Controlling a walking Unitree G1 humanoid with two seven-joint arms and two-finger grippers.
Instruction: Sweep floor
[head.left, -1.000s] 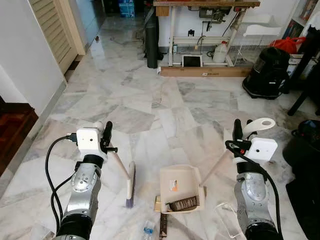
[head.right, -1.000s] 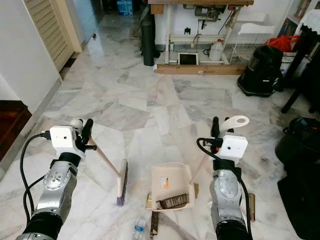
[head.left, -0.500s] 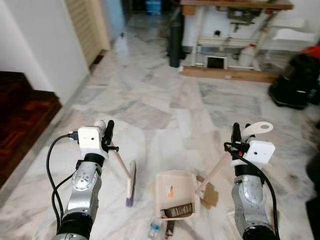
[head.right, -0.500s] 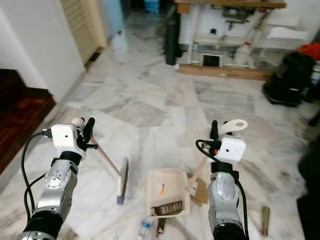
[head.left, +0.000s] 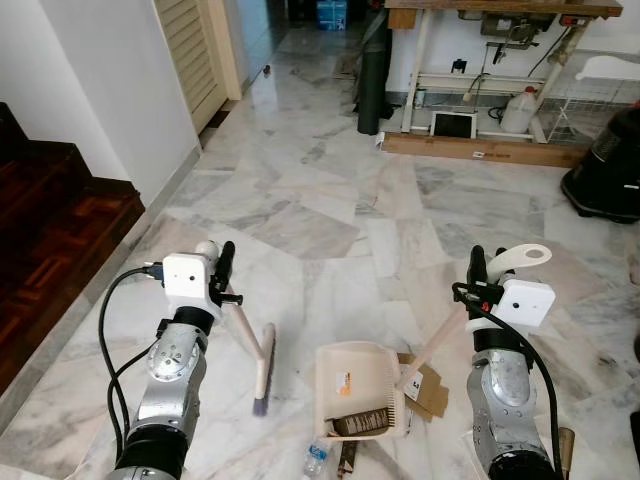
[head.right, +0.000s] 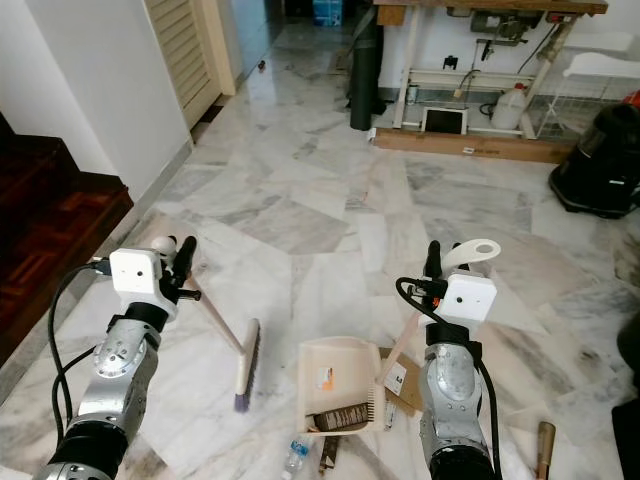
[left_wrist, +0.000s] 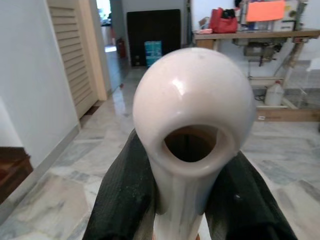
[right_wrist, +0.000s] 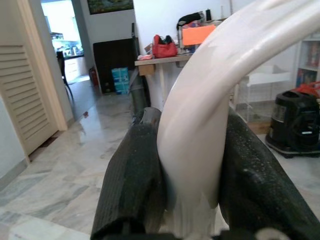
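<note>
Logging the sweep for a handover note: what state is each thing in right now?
Left gripper: shut on broom handle.
Right gripper: shut on dustpan handle.
Broom: tilted, bristles on the floor, left of the dustpan.
Dustpan: flat on the floor, a dark wrapper inside.
Bottle: lying on the floor, not swept up.
Cardboard: on the floor beside the dustpan.

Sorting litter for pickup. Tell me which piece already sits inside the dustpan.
The dark brown wrapper, lying against the dustpan's comb edge. The plastic bottle and the cardboard scrap lie outside on the marble floor.
</note>
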